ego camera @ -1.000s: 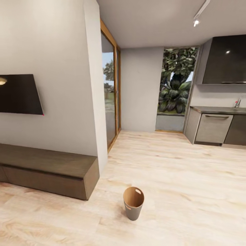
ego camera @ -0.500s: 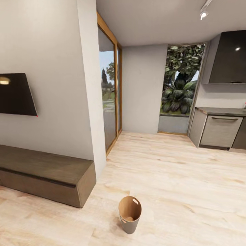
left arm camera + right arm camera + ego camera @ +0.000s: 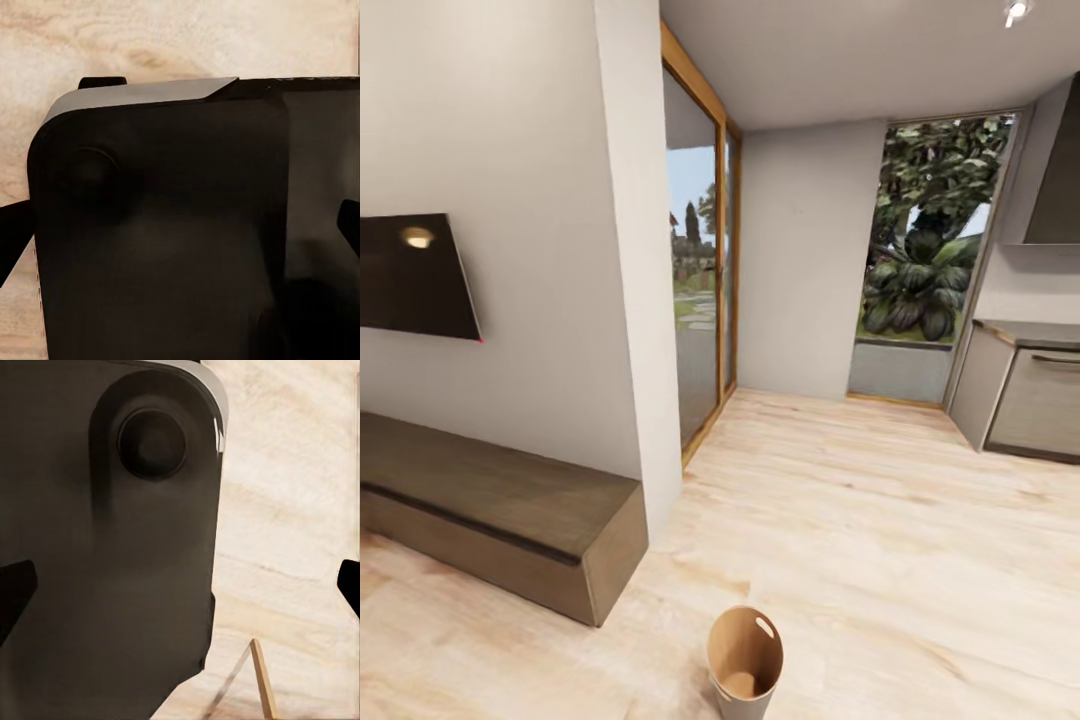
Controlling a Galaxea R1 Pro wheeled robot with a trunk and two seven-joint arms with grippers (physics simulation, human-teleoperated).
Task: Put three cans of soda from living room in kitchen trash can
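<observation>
A: Logging left gripper first: seeing its two dark fingertips sitting at opposite edges of the left wrist view, so recording the jaws as spread apart and clasping nothing. Also noting a large dark robot body panel behind them, over pale plank floor.

B: Confirming the same for right gripper: fingertips standing wide apart, nothing being held between. Also noting a thin tan edge low over the floor in that view; not managing to tell what it is.

A: Locating the tash can now. Finding it in the head view standing upright on the floor, near the bottom edge and partly cut off there, orange-brown inside facing the camera, handle slot showing at the rim.

B: Placing it just off the near corner of the low wooden bench, apart from it, not touching.

A: Recording surroundings: wall TV hanging above the bench, wood-framed glass door beyond the wall's end, tall window showing plants, kitchen cabinet lying well apart at the far right.

B: Noting ceiling spotlight glowing overhead.
</observation>
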